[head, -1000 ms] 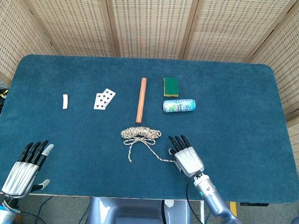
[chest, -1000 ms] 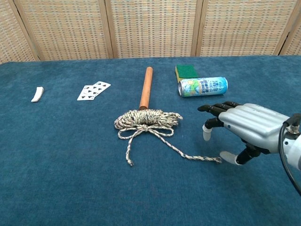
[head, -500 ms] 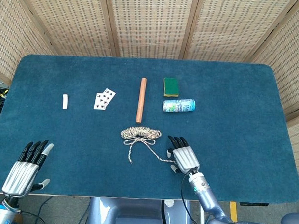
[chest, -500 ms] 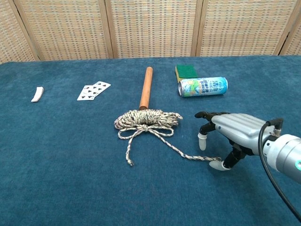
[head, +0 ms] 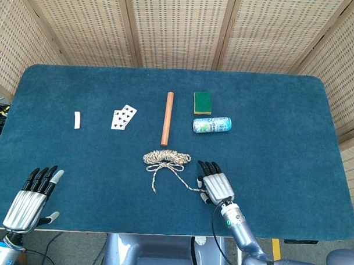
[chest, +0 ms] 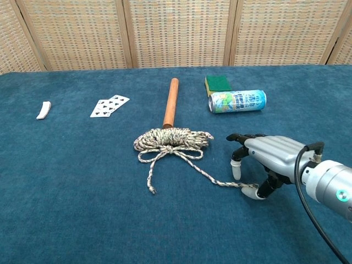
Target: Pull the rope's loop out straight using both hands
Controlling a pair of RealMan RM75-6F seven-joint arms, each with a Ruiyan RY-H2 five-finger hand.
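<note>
The speckled rope (head: 166,159) lies coiled at the table's middle, tied in a bow, with two loose tails running toward me. In the chest view the coil (chest: 172,139) sends its right tail (chest: 220,181) out to my right hand (chest: 269,157). That hand rests palm down on the table at the tail's tip with its fingers spread, and the thumb tip touches the rope end. Nothing is gripped. From the head view the right hand (head: 216,185) sits just right of the tail. My left hand (head: 32,197) rests open at the near left table edge, far from the rope.
A wooden rod (head: 167,117) lies just behind the coil. A drink can (head: 212,124) on its side and a green sponge (head: 202,102) sit back right. Playing cards (head: 123,116) and a small white piece (head: 77,120) lie at the left.
My right hand has slid left and a little toward the rope tail, bringing its thumb onto the tail's tip. The rope and the left hand have not moved.
</note>
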